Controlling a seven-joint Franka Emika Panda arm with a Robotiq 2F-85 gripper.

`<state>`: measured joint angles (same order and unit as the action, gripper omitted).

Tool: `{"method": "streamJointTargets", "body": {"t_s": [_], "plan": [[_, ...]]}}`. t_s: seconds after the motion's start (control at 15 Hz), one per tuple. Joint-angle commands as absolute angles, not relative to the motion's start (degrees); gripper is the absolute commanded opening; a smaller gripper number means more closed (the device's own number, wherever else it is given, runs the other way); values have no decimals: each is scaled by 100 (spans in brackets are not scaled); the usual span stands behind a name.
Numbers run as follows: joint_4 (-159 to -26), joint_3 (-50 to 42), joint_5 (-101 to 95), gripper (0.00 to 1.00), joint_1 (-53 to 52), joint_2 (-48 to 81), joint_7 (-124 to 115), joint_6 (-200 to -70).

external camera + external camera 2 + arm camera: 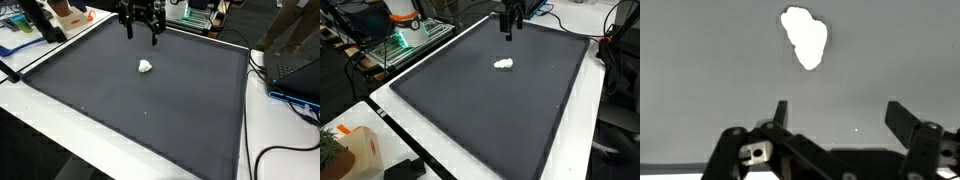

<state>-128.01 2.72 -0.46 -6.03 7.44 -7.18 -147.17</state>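
I saw one small white lump (pixel 805 37), crumpled and irregular, with a lobed, uneven outline and no markings I could make out. In the wrist view it looked taller than wide. It lay loose on the dark mat (pixel 150 120), out beyond the tips of the fingers (pixel 781 112) and clear of them, with nothing touching it. Seen from the wrist, it sat ahead of the gap between the fingers, offset toward the finger on the picture's left side. In an exterior view the lump (pixel 146 66) showed as a pale blob lying lower than the fingertips, near them but apart
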Motion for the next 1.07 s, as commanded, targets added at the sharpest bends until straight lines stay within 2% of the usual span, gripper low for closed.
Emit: {"method": "streamJointTargets", "body": {"t_s": [0.0,0.6,1.0], "plan": [[-12201,252,-315,100,-601,994,-950,-13987],[-11219,221,-328,100,-628,1597,-1060,-12589],[-11147,232,-184,100,-595,1653,-1009,-12658]]}}
